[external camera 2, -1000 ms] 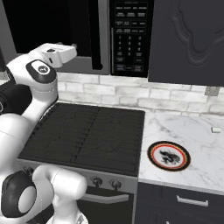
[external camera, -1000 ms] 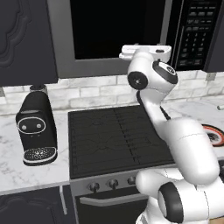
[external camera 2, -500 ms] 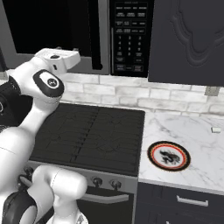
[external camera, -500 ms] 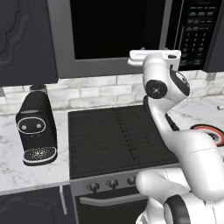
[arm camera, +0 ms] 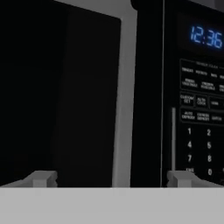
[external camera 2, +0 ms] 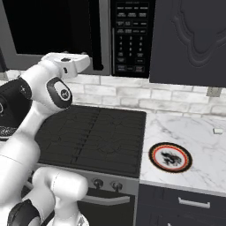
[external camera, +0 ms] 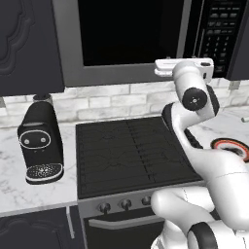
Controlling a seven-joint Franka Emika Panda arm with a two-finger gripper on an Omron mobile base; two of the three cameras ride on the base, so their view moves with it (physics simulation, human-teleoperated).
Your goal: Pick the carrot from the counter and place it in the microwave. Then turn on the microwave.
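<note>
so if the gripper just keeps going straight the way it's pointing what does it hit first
Most likely the microwave: the gripper aims at the door's grey right frame beside the button panel. Exact depth is unclear.

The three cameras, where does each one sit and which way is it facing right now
Left base view: behind the arm on its left, facing the black ridged stovetop, small black coffee machine and grey-framed microwave; white arm rises lower right.
Right base view: behind on its right, facing the same stovetop, white marble counter and round red-rimmed plate; arm lower left.
Hand view: on the hand, facing the microwave's door edge and button panel; gripper tips at bottom.
All share the microwave.
</note>
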